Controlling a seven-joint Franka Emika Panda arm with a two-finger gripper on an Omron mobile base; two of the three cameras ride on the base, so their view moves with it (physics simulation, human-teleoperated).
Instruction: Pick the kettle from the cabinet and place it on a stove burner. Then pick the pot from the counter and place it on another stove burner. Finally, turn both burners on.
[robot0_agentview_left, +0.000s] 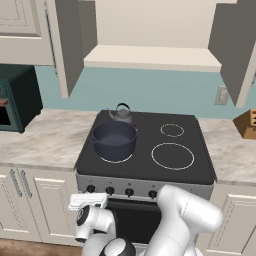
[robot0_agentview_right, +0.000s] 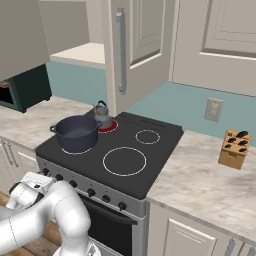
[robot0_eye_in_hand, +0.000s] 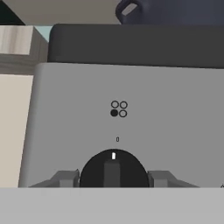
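Note:
The silver-grey kettle (robot0_agentview_left: 120, 114) (robot0_agentview_right: 102, 114) stands on the rear left stove burner (robot0_agentview_right: 109, 127), which glows red. The navy pot (robot0_agentview_left: 114, 140) (robot0_agentview_right: 76, 132) sits on the front left burner; its handle (robot0_eye_in_hand: 129, 8) shows in the hand view. Low in front of the stove panel, my gripper (robot0_eye_in_hand: 113, 177) (robot0_agentview_left: 90, 196) (robot0_agentview_right: 40, 179) reaches the leftmost knob (robot0_eye_in_hand: 113, 168). Its fingers (robot0_eye_in_hand: 65, 178) press the knob's two sides. The knob's white mark points up at 0. The cabinet (robot0_agentview_left: 150, 57) stands open with a bare shelf.
Other knobs (robot0_agentview_left: 129, 191) line the panel to the right. The two right burners (robot0_agentview_left: 172, 155) are bare. A dark green oven (robot0_agentview_left: 15, 97) stands on the left counter (robot0_agentview_left: 45, 140), a knife block (robot0_agentview_right: 235, 149) on the right. The open cabinet door (robot0_agentview_right: 122, 50) hangs above the stove.

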